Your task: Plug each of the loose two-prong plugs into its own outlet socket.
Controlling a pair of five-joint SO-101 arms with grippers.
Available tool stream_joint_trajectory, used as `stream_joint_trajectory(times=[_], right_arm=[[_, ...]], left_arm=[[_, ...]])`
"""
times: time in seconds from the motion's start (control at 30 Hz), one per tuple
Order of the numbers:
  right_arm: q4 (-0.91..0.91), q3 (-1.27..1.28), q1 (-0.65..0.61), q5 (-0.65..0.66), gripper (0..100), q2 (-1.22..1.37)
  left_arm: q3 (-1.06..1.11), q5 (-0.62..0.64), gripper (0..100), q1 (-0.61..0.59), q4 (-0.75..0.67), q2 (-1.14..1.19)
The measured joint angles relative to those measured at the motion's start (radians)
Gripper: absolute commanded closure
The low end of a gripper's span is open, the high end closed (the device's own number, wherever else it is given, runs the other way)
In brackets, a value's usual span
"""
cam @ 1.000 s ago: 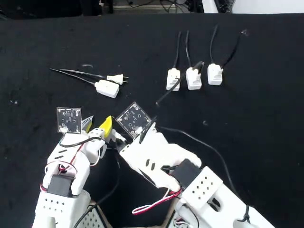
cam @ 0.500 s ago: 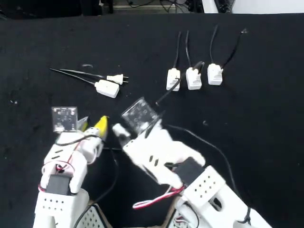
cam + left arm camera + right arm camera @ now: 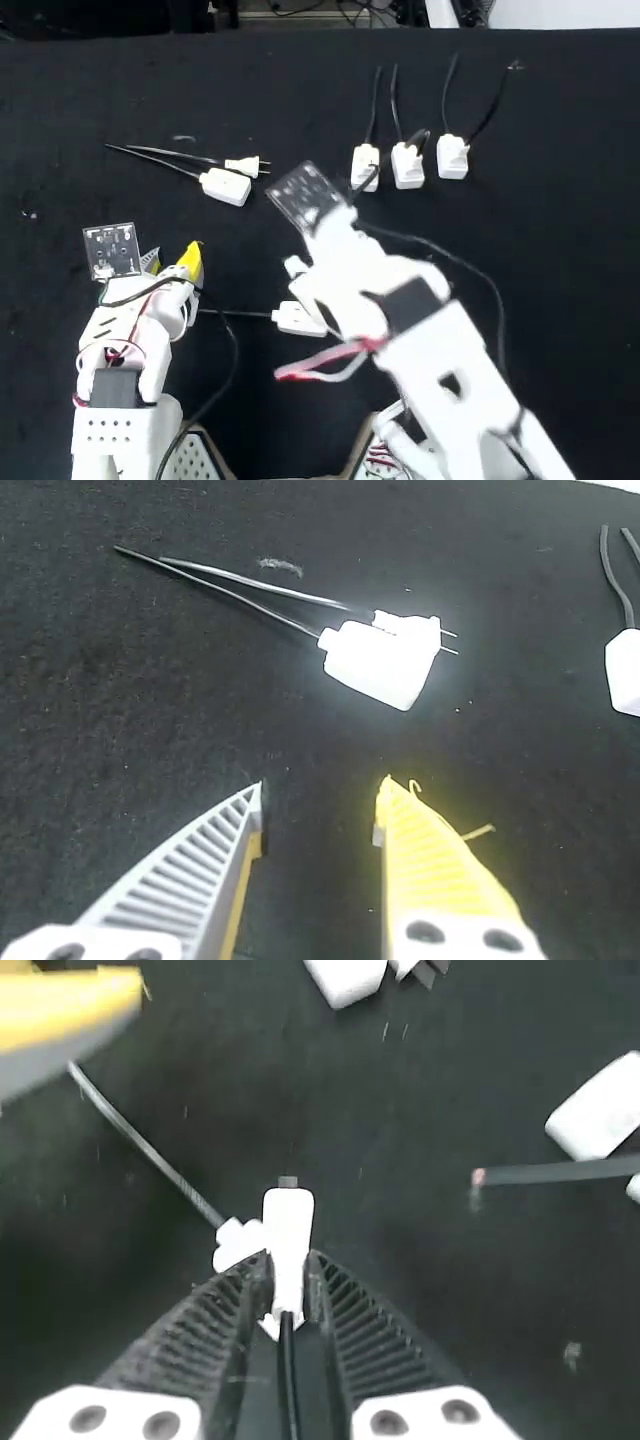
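Black tabletop (image 3: 560,250) seen from above. Toward its far edge lies a row of three white cord ends (image 3: 408,163); whether those are already joined is hard to tell. Left of them, a two-prong plug (image 3: 246,165) lies just beside a white socket block (image 3: 225,186) with its prongs bare, so this pair is not yet done. The left gripper (image 3: 322,790) hovers near that pair, fingers spread and empty. The right gripper (image 3: 288,1260), nearer the front edge, pinches a white plug body (image 3: 288,1222) (black cord trailing between its fingers), a second plug left to seat.
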Motion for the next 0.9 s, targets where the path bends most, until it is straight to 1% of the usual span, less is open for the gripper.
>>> stream_joint_trajectory(times=[0.13,0.2,0.4,0.5,0.63,0.8,0.9], right_arm=[[0.166,-0.213,0.0,-0.005,98.8,0.244],[0.235,-0.316,0.0,-0.034,98.8,0.348],[0.359,-0.511,0.0,-0.094,98.8,0.577],[0.4,-0.535,0.0,-0.11,98.8,0.629],[0.442,-0.539,0.0,-0.107,98.8,0.632],[0.445,-0.483,-0.031,-0.072,98.8,0.631],[0.445,-0.42,-0.061,-0.014,98.8,0.631]], left_arm=[[0.0,0.0,81,0.0,0.0,0.0],[0.0,0.0,81,0.0,0.0,0.0],[0.0,0.0,81,0.0,0.0,0.0],[0.0,0.0,81,0.0,0.0,0.0],[0.0,0.0,81,0.0,0.0,0.0],[0.0,0.0,81,0.0,0.0,0.0],[0.0,0.0,81,0.0,0.0,0.0]])
